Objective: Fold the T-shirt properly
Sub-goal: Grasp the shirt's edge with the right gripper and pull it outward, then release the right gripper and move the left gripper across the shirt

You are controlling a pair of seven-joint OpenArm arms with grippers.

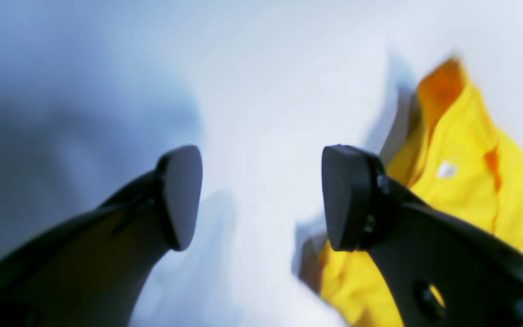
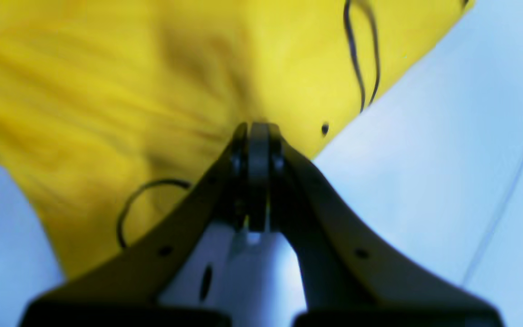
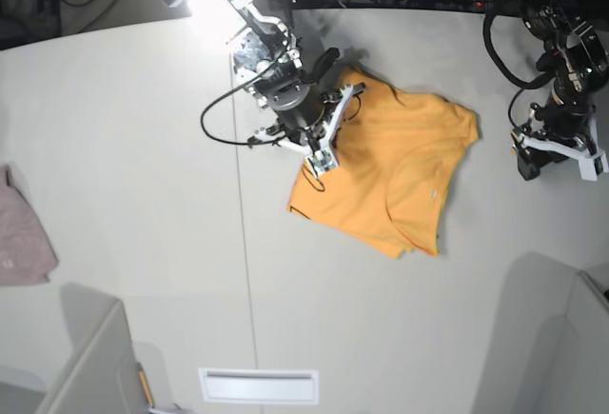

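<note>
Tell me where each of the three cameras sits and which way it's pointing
Left wrist: behind the open left gripper, facing the table; T-shirt beside it.
Right wrist: behind the right gripper, shut on the T-shirt.
Base: overhead, looking down at the table, both arms, a pink cloth.
All three views share the T-shirt.

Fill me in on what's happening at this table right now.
A two-armed robot is working on folding an orange T-shirt that lies crumpled on the white table. The right gripper is shut on the shirt's fabric, on the side with the thin black print. The left gripper is open with nothing between its jaws, held over bare table just beside the shirt. The fold is not done: the shirt is still bunched and uneven. A small pinkish cloth sits untouched at the table's far edge.
</note>
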